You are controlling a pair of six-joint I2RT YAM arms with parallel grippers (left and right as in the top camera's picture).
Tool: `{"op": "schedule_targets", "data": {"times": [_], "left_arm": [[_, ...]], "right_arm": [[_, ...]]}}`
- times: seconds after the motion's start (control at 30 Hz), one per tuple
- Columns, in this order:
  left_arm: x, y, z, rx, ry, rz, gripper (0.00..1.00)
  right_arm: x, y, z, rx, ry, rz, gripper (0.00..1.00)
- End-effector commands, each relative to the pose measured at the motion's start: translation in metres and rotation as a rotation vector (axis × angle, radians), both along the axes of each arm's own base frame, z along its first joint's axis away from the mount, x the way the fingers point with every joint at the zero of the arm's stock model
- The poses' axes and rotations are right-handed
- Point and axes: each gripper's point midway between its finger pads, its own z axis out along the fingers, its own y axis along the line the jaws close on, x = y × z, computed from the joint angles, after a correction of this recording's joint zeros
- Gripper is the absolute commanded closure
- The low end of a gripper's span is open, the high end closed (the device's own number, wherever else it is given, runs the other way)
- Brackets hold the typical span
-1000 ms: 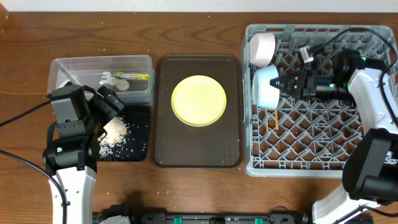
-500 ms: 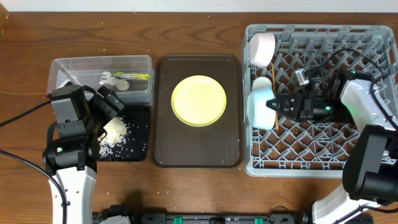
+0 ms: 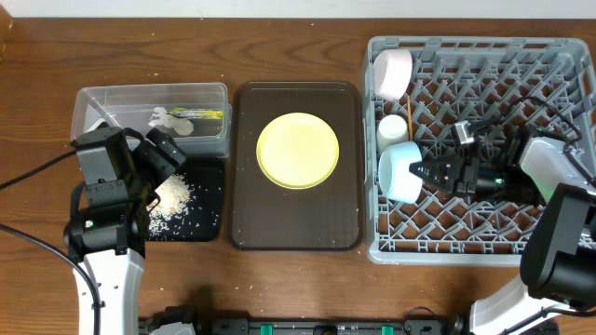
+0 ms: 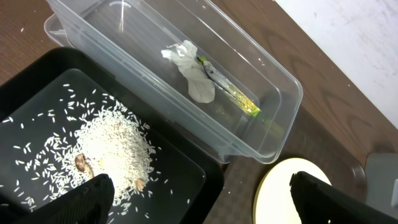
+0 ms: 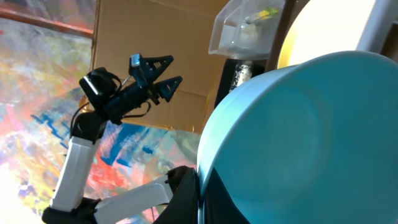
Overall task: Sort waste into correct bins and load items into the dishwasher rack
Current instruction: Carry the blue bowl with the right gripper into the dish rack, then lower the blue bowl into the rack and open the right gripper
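Light blue fills my right wrist view: my right end effector (image 3: 422, 174) is clamped on the rim of the light blue bowl (image 3: 399, 173), which is tipped on its side over the left part of the grey dishwasher rack (image 3: 559, 54), near its left wall. I cannot tell whether the bowl touches the pegs. Just beyond it in the rack stands the small white cup (image 3: 392, 126), with a thin wooden chopstick (image 3: 409, 105) showing among the pegs beside it, and the white bowl (image 3: 392, 73) lies on its side in the rack's far left corner. My left end effector (image 4: 199, 186) is spread wide and holds nothing; it hangs over the glossy black tray (image 4: 37, 87), where the rice scraps (image 4: 115, 149) lie in a heap with loose grains scattered around. Just beside that tray is the clear plastic tub (image 4: 273, 74), holding the crumpled white tissue (image 4: 193, 74) and the snack wrapper (image 4: 233, 93). Between the bins and the rack, the yellow plate (image 3: 297, 150) sits on the dark brown serving tray (image 3: 244, 186) on the wooden desk (image 3: 298, 37).
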Motion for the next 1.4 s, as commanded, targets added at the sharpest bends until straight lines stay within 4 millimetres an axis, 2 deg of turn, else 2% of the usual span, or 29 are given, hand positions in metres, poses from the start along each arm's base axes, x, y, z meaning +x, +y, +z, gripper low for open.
{"op": "schedule_targets", "data": {"times": [0.0, 0.5, 0.63, 0.8, 1.03, 1.2, 1.37], "left_arm": [[0.002, 0.003, 0.008, 0.008, -0.016, 0.007, 0.07], [0.002, 0.003, 0.008, 0.008, -0.016, 0.007, 0.06], [0.002, 0.003, 0.008, 0.008, -0.016, 0.007, 0.06], [0.002, 0.003, 0.008, 0.008, -0.016, 0.007, 0.07], [0.002, 0.003, 0.008, 0.008, -0.016, 0.007, 0.07], [0.002, 0.003, 0.008, 0.008, -0.016, 0.007, 0.06], [0.002, 0.003, 0.008, 0.008, -0.016, 0.007, 0.07]], "right_arm": [[-0.006, -0.007, -0.007, -0.047, -0.014, 0.017, 0.99], [-0.005, -0.031, -0.022, -0.125, -0.044, -0.010, 0.94], [-0.005, -0.032, -0.024, -0.129, -0.027, -0.013, 0.93], [-0.004, -0.032, -0.023, -0.113, 0.023, -0.024, 0.99], [-0.003, -0.033, -0.023, -0.111, 0.032, -0.027, 0.99], [0.004, -0.036, -0.030, -0.139, -0.026, -0.034, 0.99], [0.010, -0.040, -0.041, -0.173, 0.012, -0.043, 0.99]]}}
